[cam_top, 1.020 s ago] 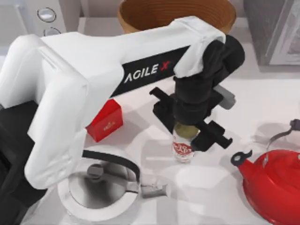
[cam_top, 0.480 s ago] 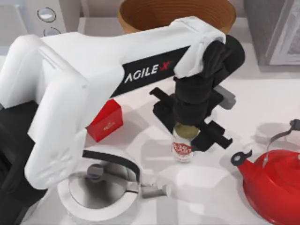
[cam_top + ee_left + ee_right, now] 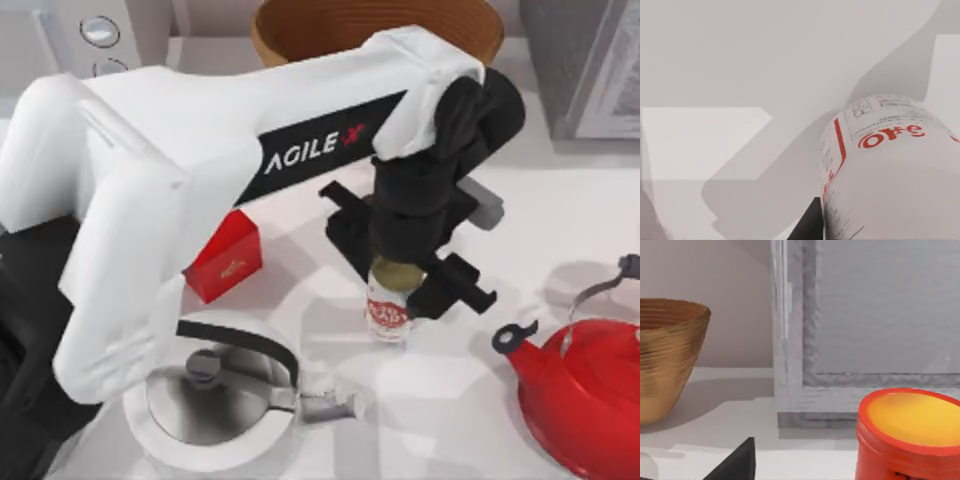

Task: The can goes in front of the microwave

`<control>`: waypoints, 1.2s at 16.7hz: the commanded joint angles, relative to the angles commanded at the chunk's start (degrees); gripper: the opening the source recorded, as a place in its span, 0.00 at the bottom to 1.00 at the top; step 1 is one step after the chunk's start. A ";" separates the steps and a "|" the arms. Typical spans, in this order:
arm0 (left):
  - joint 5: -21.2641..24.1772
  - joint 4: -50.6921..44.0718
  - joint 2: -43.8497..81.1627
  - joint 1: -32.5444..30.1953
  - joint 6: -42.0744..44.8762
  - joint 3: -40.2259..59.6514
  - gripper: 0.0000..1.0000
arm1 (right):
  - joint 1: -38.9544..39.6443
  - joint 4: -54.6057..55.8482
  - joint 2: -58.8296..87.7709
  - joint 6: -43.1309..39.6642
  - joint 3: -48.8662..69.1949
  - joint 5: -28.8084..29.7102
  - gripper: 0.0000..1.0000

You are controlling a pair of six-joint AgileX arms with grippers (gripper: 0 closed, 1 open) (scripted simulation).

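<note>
The can (image 3: 389, 310), a small tin with a white-and-red label and a dull gold top, stands upright near the table's middle. My left gripper (image 3: 396, 288) comes down on it from above and is shut on the can, black jaws on either side. In the left wrist view the can's label (image 3: 890, 165) is very close, above the white tabletop. The microwave (image 3: 95, 35), white with two round knobs, is at the back left, partly hidden behind my left arm. My right arm is parked at the right, its wrist camera facing the grey appliance (image 3: 865, 325).
A wooden bowl (image 3: 375, 30) stands at the back centre and the grey appliance (image 3: 590, 60) at the back right. A red box (image 3: 225, 258) and a white lidded kettle (image 3: 215, 400) sit left of the can, a red kettle (image 3: 585, 395) front right. A red jar (image 3: 907, 435) is near the right wrist.
The left gripper and the can in it have shifted slightly toward the back of the table, as if rising. Nothing else has moved.
</note>
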 joint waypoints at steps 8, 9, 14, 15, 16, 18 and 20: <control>0.06 -6.54 -0.59 -0.11 -0.25 6.31 0.00 | 0.00 0.00 0.00 0.00 0.00 0.00 1.00; 0.04 -6.40 -0.33 -0.10 -0.15 6.17 0.00 | 0.00 0.00 0.00 0.00 0.00 0.00 1.00; -0.28 -3.25 -3.28 5.11 0.30 6.60 0.00 | 0.00 0.00 0.00 0.00 0.00 0.00 1.00; -0.42 -2.15 -4.39 7.45 0.45 6.58 0.00 | 0.00 0.00 0.00 0.00 0.00 0.00 1.00; -0.57 -1.06 -5.53 10.12 0.62 6.39 0.00 | 0.00 0.00 0.00 0.00 0.00 0.00 1.00; -0.88 0.78 -7.68 16.09 1.01 5.46 0.00 | 0.00 0.00 0.00 0.00 0.00 0.00 1.00; -1.14 1.84 -9.43 22.50 1.42 3.56 0.00 | 0.00 0.00 0.00 0.00 0.00 0.00 1.00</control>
